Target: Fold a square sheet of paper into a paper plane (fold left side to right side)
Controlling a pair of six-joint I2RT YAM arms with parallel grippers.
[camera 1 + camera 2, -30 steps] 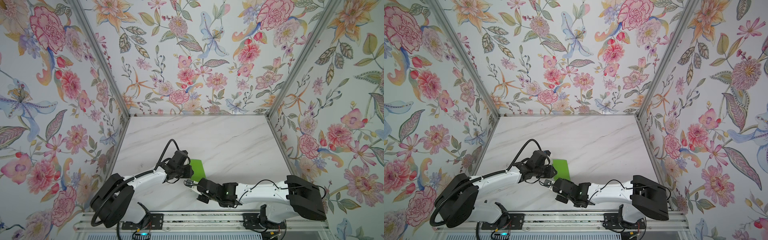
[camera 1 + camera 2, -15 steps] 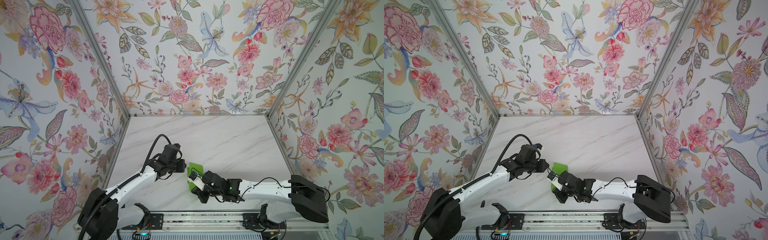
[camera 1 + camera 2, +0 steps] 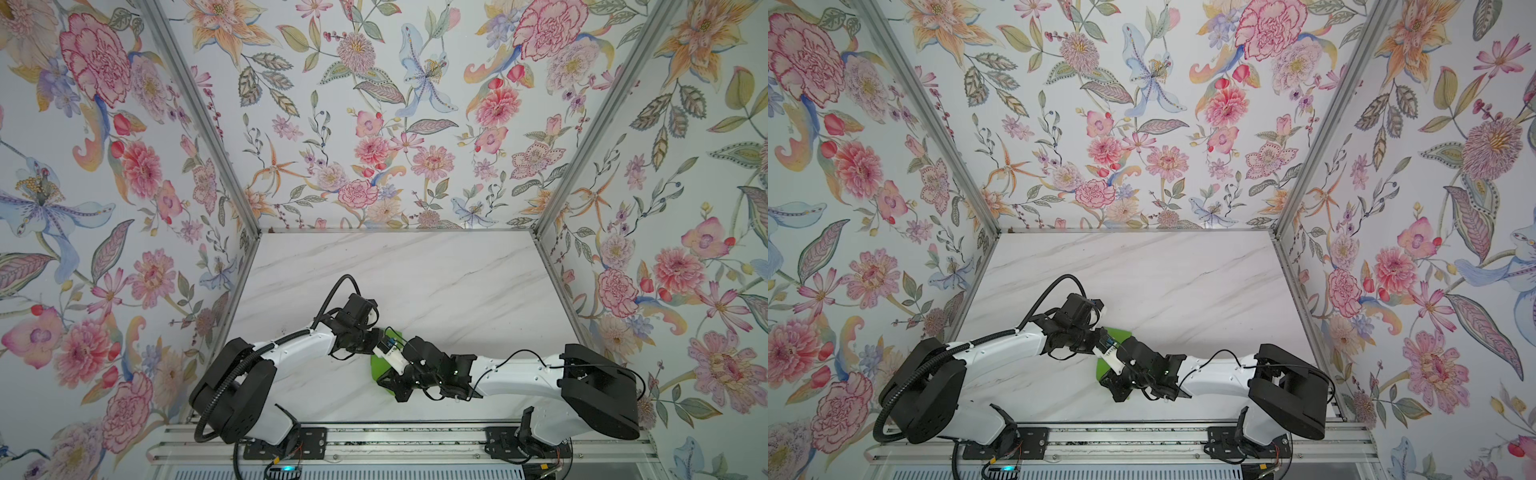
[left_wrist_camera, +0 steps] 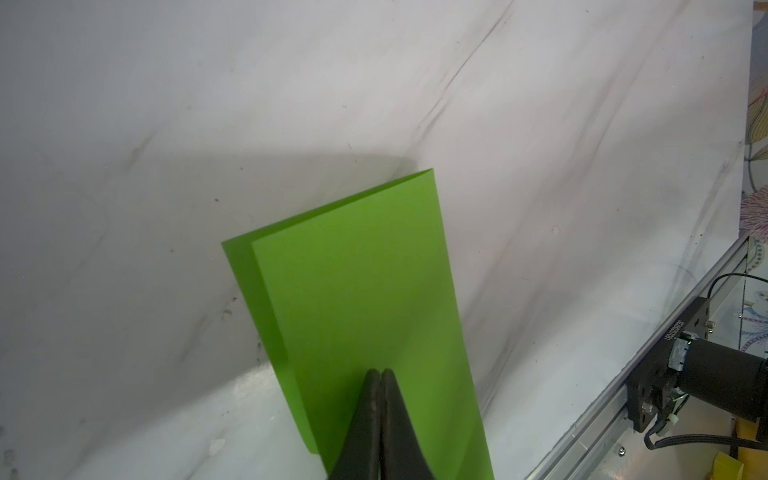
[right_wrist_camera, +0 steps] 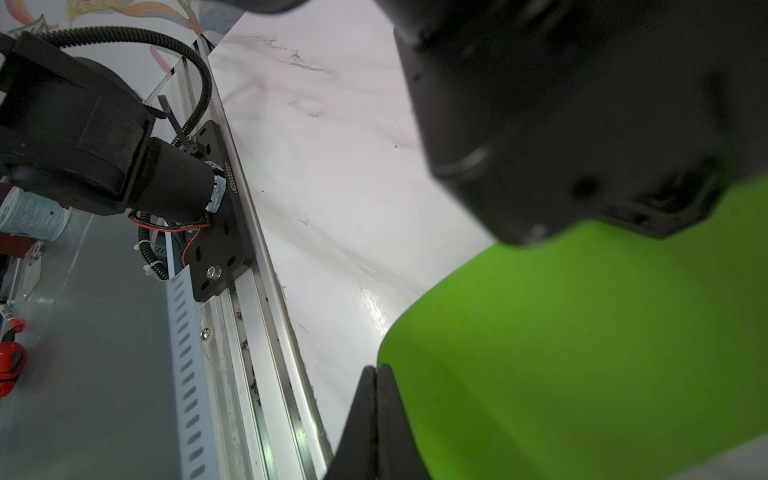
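Left jaws meet over the folded square sheet of paper [image 4: 365, 299]

1. 1 bright green folded paper sheet [image 4: 365, 291], 2 layers showing.
2. 2 white-and-black robot arms: left arm [image 3: 299, 349], right arm [image 3: 511, 374].
3. 2 black grippers: left gripper [image 4: 379, 374], right gripper [image 5: 376, 370].
4. 1 white marble tabletop [image 3: 415, 282].
5. 3 floral-papered wall panels [image 3: 374, 124].
6. 1 aluminium front rail [image 3: 395, 446].

Black plate at the right arm's base [image 4: 648, 386]: a short line of white print runs along its edge, too small and slanted to read.
Black plate at the left arm's base [image 5: 216, 245]: a white string of characters beside the motor, not legible.
White container [image 5: 31, 216]: bluish print, blurred, unreadable.
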